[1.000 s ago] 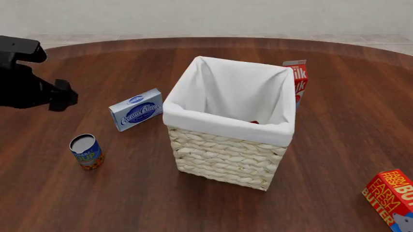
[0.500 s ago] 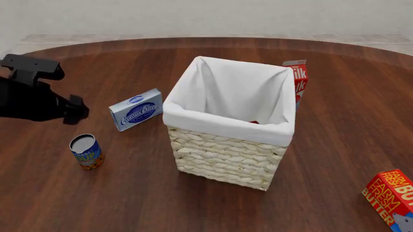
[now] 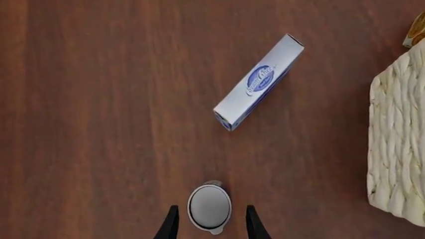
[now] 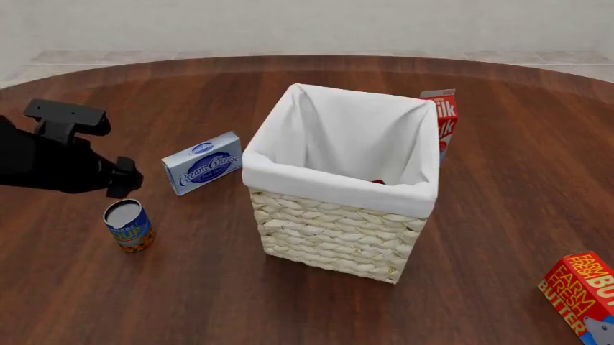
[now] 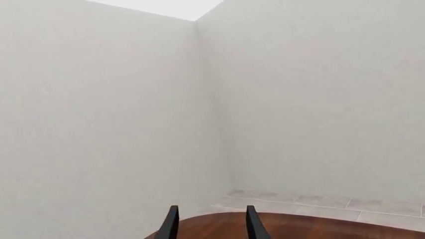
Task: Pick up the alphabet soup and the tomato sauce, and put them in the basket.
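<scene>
The alphabet soup (image 4: 128, 224) stands upright on the table at the front left, blue label above orange and a silver top. My left gripper (image 4: 123, 184) hovers just above and behind it, open. In the left wrist view the can's silver top (image 3: 210, 203) lies between the two open fingertips (image 3: 172, 224). The basket (image 4: 331, 230), pale wicker with a white liner, stands mid-table. A red sliver (image 4: 377, 182) shows low inside the liner; I cannot tell whether it is the tomato sauce. My right gripper (image 5: 210, 214) is open, faces a white wall, and is outside the front view.
A blue-and-white cream cheese box (image 4: 201, 162) lies between the can and the basket. A red-and-white milk carton (image 4: 442, 118) stands behind the basket's far right corner. A red butter box (image 4: 583, 291) sits at the front right edge.
My left arm has moved right and downward, from the far left edge to a spot over the alphabet soup. The can, basket and boxes have not moved.
</scene>
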Robot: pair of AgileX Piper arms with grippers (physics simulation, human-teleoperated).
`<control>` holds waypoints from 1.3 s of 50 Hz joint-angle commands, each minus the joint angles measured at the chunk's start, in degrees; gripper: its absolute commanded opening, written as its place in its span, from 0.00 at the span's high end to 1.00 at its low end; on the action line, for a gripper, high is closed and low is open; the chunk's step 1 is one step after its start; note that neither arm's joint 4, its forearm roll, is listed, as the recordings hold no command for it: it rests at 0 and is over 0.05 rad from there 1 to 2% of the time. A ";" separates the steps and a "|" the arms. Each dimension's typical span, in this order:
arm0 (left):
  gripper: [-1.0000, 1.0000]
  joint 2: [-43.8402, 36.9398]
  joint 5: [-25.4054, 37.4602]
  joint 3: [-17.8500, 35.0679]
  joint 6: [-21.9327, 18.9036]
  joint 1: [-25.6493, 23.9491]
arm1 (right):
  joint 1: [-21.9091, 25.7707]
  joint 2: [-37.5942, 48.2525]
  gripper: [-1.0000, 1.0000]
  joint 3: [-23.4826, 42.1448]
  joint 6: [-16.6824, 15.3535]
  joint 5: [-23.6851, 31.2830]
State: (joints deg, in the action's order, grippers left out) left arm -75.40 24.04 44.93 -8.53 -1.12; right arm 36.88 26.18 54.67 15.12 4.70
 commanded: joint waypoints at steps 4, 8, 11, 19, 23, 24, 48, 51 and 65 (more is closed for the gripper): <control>0.00 -1.31 -2.39 -2.04 0.27 0.12 | 0.07 0.21 0.00 0.05 -0.14 -0.19; 0.00 -1.72 -3.33 -2.98 0.61 -0.12 | 0.16 -0.13 0.00 0.21 -0.25 0.16; 0.00 -1.92 -3.80 -3.46 0.63 -0.20 | 0.05 -0.03 0.00 0.22 -0.24 0.09; 0.00 -2.34 -4.68 -4.32 0.53 -0.19 | -0.04 -0.16 0.00 -0.03 -0.12 0.06; 0.00 -2.57 -5.38 -5.09 0.41 -0.07 | 0.04 -0.36 0.00 -0.08 -0.11 0.27; 0.00 -2.65 -5.50 -5.15 0.37 -0.01 | 0.06 -0.42 0.00 -0.09 -0.09 0.36; 0.00 -4.00 -7.65 -6.54 -0.52 1.76 | 0.24 -0.51 0.00 -0.43 -0.15 0.23; 0.00 -4.20 -8.15 -6.90 -0.37 1.67 | 0.23 -0.50 0.00 -0.44 -0.17 0.15; 0.00 -5.48 -9.63 -7.36 -0.03 1.85 | 0.19 -0.12 0.00 -0.67 -0.29 -0.45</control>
State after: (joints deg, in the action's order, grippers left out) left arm -80.06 15.42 37.95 -8.76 0.62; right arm 37.07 25.84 54.15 14.88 4.62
